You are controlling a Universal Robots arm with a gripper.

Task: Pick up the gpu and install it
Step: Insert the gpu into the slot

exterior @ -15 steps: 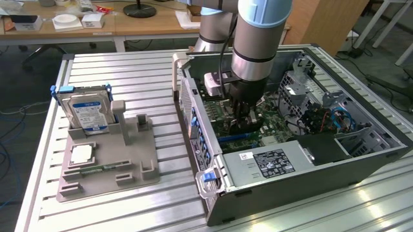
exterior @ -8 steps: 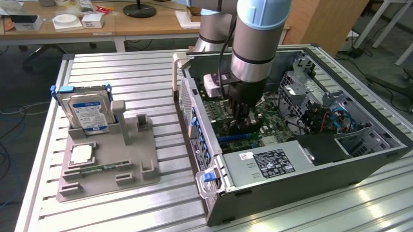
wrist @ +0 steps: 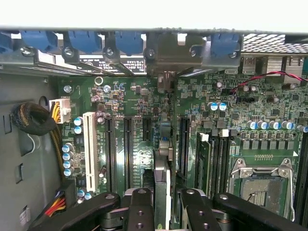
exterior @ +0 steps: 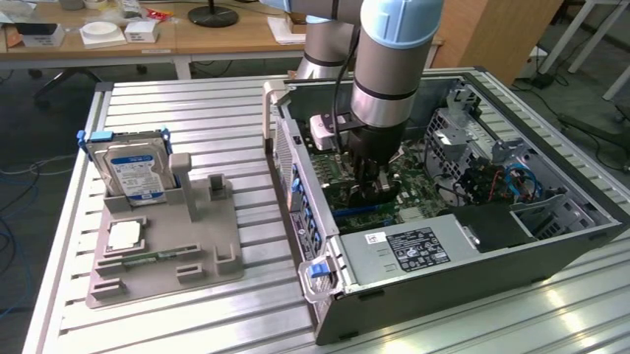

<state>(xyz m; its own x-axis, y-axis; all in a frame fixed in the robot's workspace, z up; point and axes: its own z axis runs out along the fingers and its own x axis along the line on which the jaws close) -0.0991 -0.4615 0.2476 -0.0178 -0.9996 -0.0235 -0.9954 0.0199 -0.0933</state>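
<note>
Inside the open computer case (exterior: pixel 551 243), low over the motherboard (wrist: pixel 144 110), the gripper (wrist: pixel 162 204) is clenched on the gpu (wrist: pixel 162 183), which the wrist view meets edge-on: a thin dark card standing upright between the two black fingers (wrist: pixel 139 211), its far end reaching toward the blue retention clips (wrist: pixel 86 41) at the rear wall of the case. The card sits in line with one of the long black expansion slots (wrist: pixel 127 149), though whether its connector edge has seated in a slot cannot be told from here. In the exterior view the arm (exterior: pixel 394 66) drops straight down into the case, the gripper's lower part hidden among the board's components.

As a judgement, the gpu should handle as a light, stiff, flat board that will not sag in the grasp, but it is fragile: the faces carry small parts and the connector edge should stay untouched. The sound hold is the one shown, pinching the flat faces near the upper edge and midway along, so that a push goes squarely down.

Further out, beside the case on the slatted table (exterior: pixel 197 103), a grey holder tray (exterior: pixel 197 258) carries the hard drive (exterior: pixel 133 169) upright and a green memory stick (exterior: pixel 147 257) lying flat.
</note>
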